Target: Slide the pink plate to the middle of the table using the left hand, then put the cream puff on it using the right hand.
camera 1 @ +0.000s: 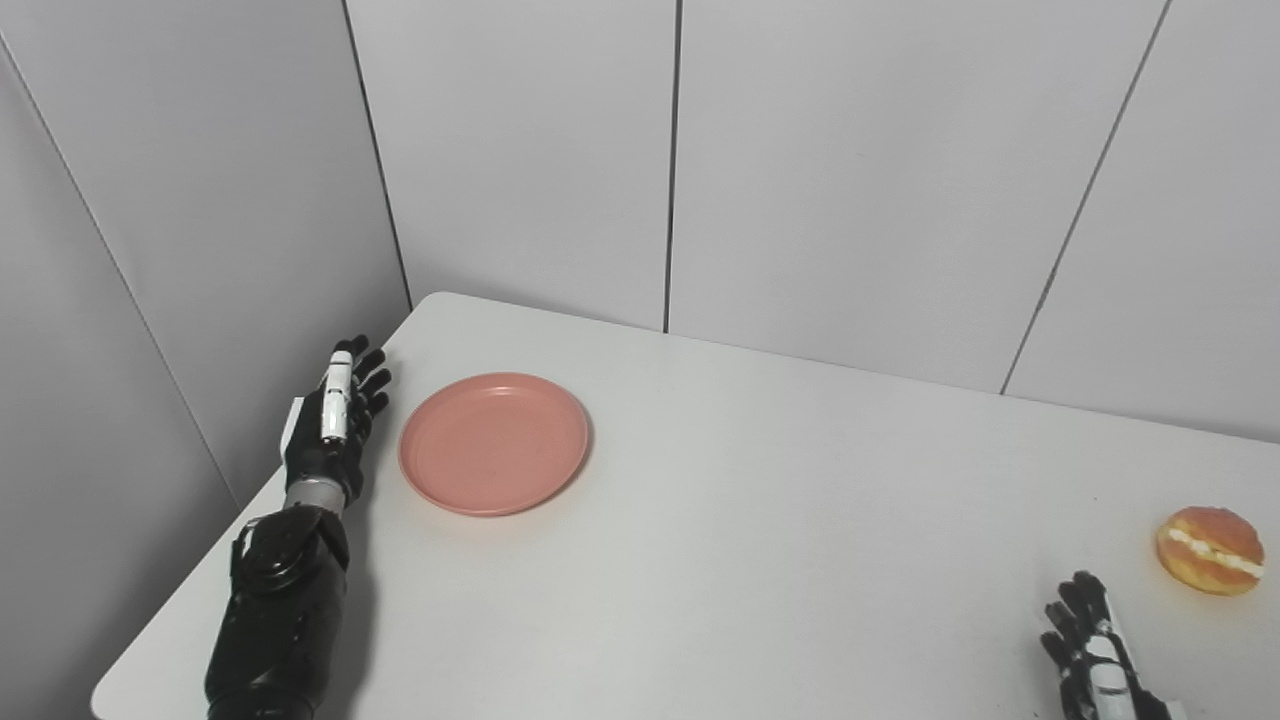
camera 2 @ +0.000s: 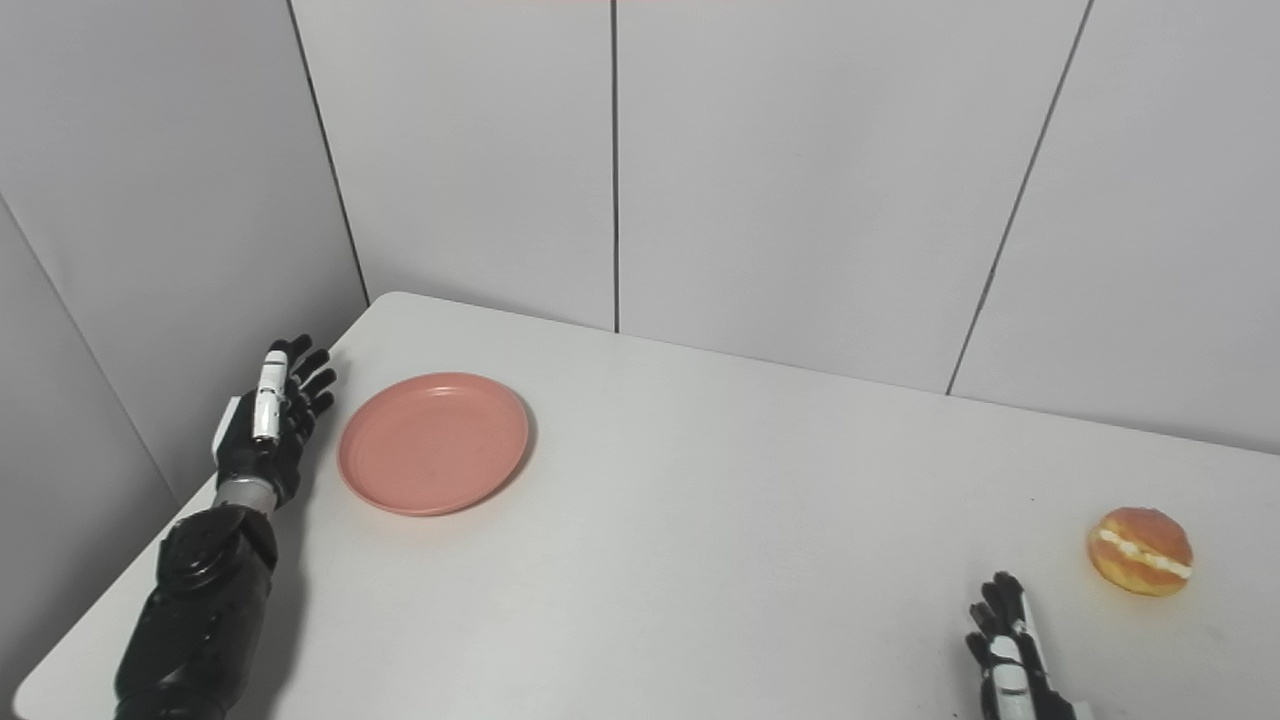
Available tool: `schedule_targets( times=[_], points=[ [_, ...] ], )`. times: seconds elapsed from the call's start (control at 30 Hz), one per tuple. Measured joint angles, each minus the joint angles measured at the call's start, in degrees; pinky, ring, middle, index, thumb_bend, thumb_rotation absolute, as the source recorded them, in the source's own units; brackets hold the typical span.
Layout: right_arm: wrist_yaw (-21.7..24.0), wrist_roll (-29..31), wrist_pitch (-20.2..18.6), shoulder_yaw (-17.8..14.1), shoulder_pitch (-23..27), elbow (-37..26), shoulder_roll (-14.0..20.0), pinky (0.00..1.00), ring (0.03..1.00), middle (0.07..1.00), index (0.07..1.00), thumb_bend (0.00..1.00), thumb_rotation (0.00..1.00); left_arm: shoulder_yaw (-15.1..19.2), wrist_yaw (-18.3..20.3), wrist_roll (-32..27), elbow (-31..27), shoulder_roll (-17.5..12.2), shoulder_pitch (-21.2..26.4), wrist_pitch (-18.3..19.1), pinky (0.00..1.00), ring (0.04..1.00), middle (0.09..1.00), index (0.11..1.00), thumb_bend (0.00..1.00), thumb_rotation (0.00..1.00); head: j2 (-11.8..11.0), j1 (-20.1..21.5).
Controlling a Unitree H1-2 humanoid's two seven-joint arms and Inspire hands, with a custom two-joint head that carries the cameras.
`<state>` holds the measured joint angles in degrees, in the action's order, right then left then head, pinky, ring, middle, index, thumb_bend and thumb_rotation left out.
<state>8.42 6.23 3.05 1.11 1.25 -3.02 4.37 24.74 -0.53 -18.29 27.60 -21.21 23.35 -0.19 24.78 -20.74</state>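
A pink plate [camera 1: 493, 442] lies empty on the left part of the white table [camera 1: 760, 520]. My left hand [camera 1: 335, 415] stands just left of it at the table's left edge, open, fingers stretched forward, a small gap from the rim. The cream puff [camera 1: 1210, 550], golden with a cream line, rests near the right edge. My right hand [camera 1: 1090, 655] is low at the bottom right, open, its fingers pointing up, short of the puff and to its left.
Grey wall panels [camera 1: 820, 170] close the table at the back and on the left. The table's rounded left front corner [camera 1: 110, 690] is near my left forearm.
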Motion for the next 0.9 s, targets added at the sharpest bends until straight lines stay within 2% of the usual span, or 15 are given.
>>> schedule_targets(
  times=[0.13, 0.2, 0.37, 0.6, 0.9],
  points=[
    [-0.01, -0.02, -0.18, -0.04, -0.22, -0.25, 0.13, 1.0, 1.0, 1.0, 1.0, 0.21, 1.0, -0.49, 0.55, -0.26, 2.34, -0.21, 0.92, -1.07, 0.93, 0.91, 0.908, 0.88, 0.38, 1.0, 0.0, 0.0],
    [-0.01, 0.0, -0.21, -0.07, -0.24, -0.27, 0.12, 1.0, 1.0, 1.0, 1.0, 0.22, 1.0, -0.57, 1.08, -0.54, 4.66, -0.22, 1.57, -3.01, 0.93, 0.906, 0.905, 0.877, 0.37, 1.0, 0.09, 0.18],
    [-0.08, -0.11, -0.41, -0.05, -0.35, -0.61, 0.12, 1.0, 1.0, 1.0, 1.0, 0.24, 1.0, -1.45, 1.59, -0.54, 5.63, -0.06, 1.85, -5.02, 0.91, 0.902, 0.905, 0.88, 0.36, 1.0, 0.44, 0.35],
    [-0.3, -0.36, -0.53, -0.01, -0.53, -1.05, -0.01, 1.0, 1.0, 1.0, 1.0, 0.24, 1.0, -1.53, 0.83, -1.51, 2.38, 2.22, 1.55, -2.58, 0.91, 0.901, 0.896, 0.88, 0.36, 1.0, 1.05, 1.05],
    [-0.47, -0.73, -0.52, 0.16, -0.67, -1.28, -0.18, 1.0, 1.0, 1.0, 1.0, 0.25, 1.0, -2.77, 1.3, -2.51, -4.54, 4.69, -1.79, -0.12, 0.94, 0.925, 0.926, 0.906, 0.36, 1.0, 1.67, 1.5]
  ],
)
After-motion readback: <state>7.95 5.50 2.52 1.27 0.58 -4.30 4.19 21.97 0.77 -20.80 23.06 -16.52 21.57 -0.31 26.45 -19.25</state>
